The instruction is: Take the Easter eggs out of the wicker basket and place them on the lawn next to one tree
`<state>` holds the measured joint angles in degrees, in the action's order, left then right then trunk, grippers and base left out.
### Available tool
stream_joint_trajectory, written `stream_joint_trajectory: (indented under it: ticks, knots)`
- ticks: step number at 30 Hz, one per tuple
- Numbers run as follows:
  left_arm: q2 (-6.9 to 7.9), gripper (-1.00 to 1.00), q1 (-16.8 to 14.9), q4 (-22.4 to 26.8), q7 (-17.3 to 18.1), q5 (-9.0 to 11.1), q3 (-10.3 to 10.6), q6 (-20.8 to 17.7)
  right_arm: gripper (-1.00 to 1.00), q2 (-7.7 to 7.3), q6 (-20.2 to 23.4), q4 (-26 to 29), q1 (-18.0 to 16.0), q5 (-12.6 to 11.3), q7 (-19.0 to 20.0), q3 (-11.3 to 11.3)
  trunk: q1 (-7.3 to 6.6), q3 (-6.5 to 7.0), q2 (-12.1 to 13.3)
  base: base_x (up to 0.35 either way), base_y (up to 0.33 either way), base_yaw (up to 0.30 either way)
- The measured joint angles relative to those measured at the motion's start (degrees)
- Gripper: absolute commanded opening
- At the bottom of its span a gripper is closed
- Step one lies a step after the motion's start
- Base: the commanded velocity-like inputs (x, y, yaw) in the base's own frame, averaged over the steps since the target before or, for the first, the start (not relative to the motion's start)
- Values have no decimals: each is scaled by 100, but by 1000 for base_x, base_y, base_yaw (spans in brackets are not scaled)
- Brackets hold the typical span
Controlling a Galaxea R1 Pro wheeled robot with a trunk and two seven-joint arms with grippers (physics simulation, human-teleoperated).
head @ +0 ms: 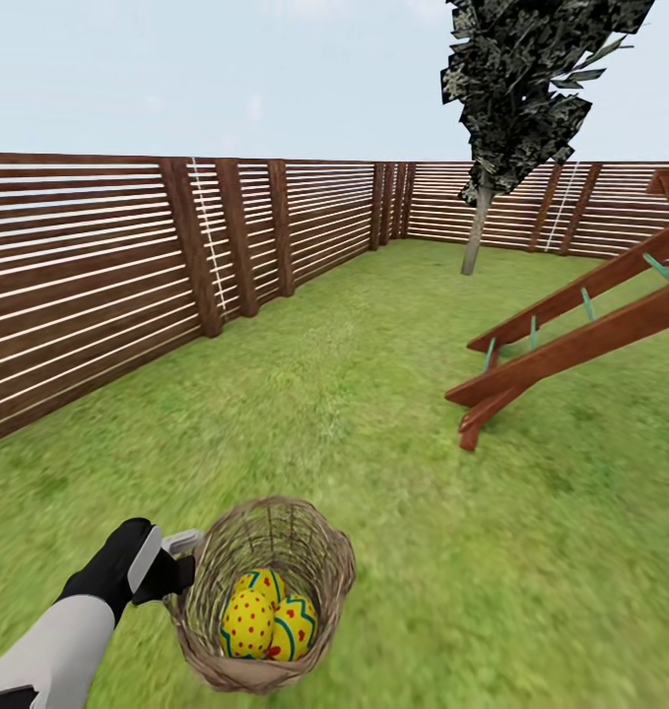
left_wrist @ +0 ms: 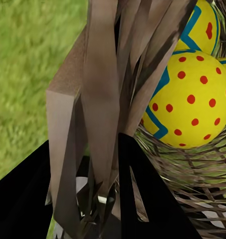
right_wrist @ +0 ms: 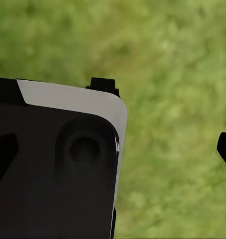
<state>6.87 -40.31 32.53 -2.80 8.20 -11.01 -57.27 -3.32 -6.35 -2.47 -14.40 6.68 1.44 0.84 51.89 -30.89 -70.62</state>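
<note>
A slatted wooden fence [head: 88, 266] runs along the left side and across the far end of the garden. At the near left, the left end effector [head: 181, 556] is clenched on the rim of the wicker basket [head: 319, 551]; from the left wrist view its dark fingers [left_wrist: 142, 189] pinch the woven twigs of the wicker basket [left_wrist: 100, 99]. The basket is tilted, its mouth facing up and away, above the lawn [head: 373, 414]. The three Easter eggs [head: 265, 615] lie bunched together inside it, yellow with blue zigzags and red dots. Far right of centre stands the tree [head: 477, 231], its pale trunk near the far fence. A red-brown playset [head: 570, 335] slants down on the right. The right end effector [right_wrist: 225, 149] is released; blurred grass lies beyond it.
</note>
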Motion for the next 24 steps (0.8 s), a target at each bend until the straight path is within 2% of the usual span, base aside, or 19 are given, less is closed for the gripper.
stream_joint_trajectory:
  ticks: [24]
  knots:
    - [15,-100,0,11,0,0,-1,0,100,0,0,0,0,1,0,0,0,0,0,320,0,0]
